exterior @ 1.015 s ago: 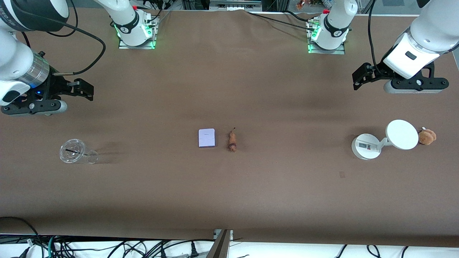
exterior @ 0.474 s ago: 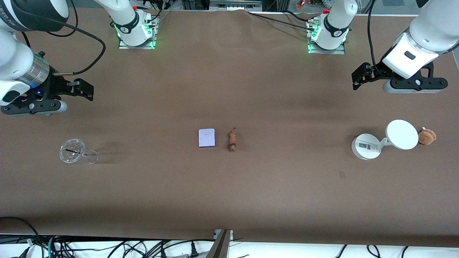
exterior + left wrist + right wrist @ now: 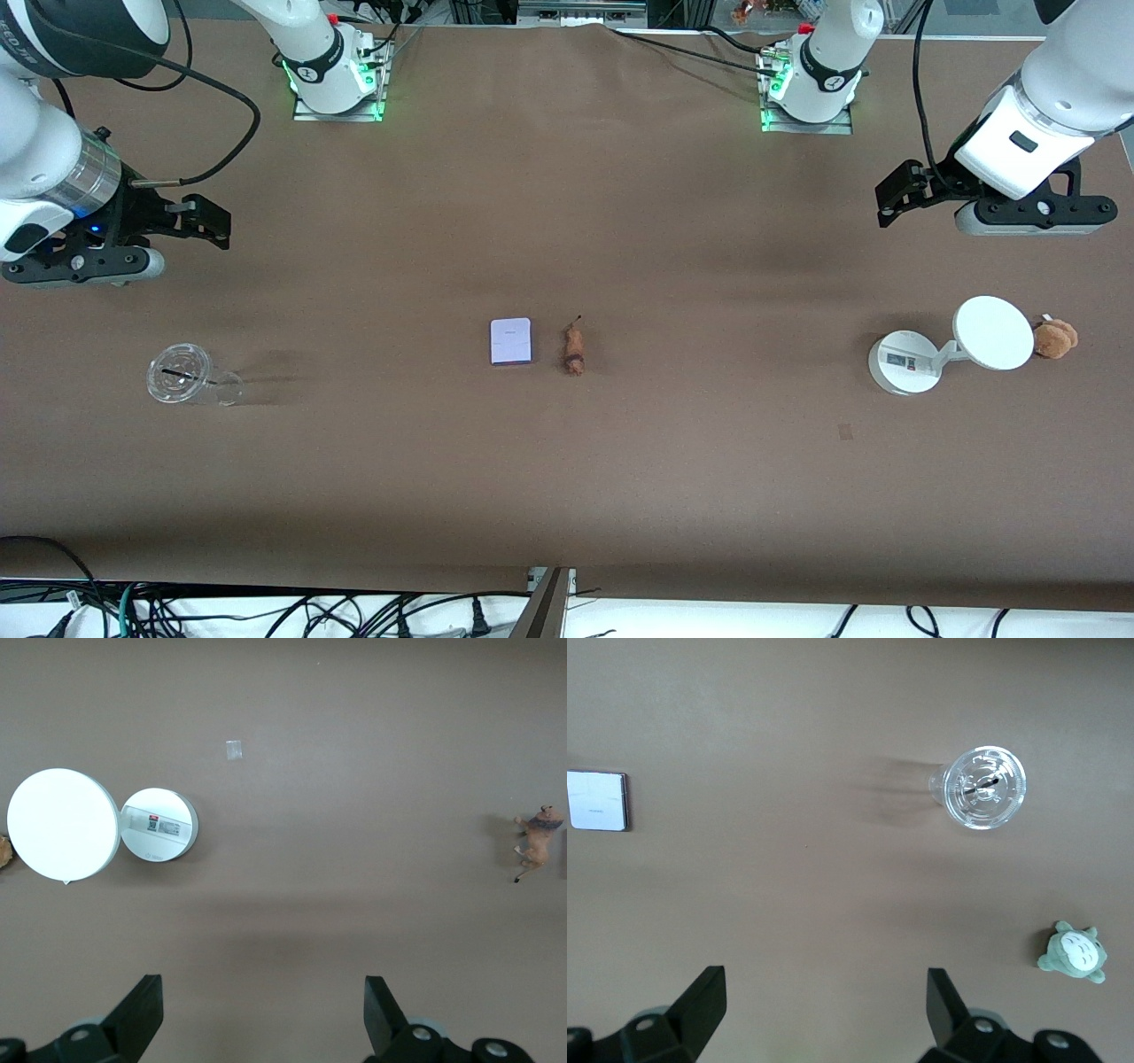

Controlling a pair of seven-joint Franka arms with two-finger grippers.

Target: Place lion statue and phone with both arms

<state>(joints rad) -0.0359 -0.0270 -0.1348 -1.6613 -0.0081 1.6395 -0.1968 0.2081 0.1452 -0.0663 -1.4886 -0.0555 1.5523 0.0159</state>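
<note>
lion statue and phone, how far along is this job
Nothing looks done yet. The lion statue and the phone lie side by side, untouched, mid-table. Nothing is in hand: the left end effector is open above bare table near the white stand, and the right end effector is open near the clear cup. Both picks and placements remain.

Left claw [image 3: 890, 206] raised, fingers apart, holding nothing, right claw [image 3: 213, 221] likewise spread, hovering

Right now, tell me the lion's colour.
The lion is orange-brown with a darker mane; clearest in the left wrist view.
</note>
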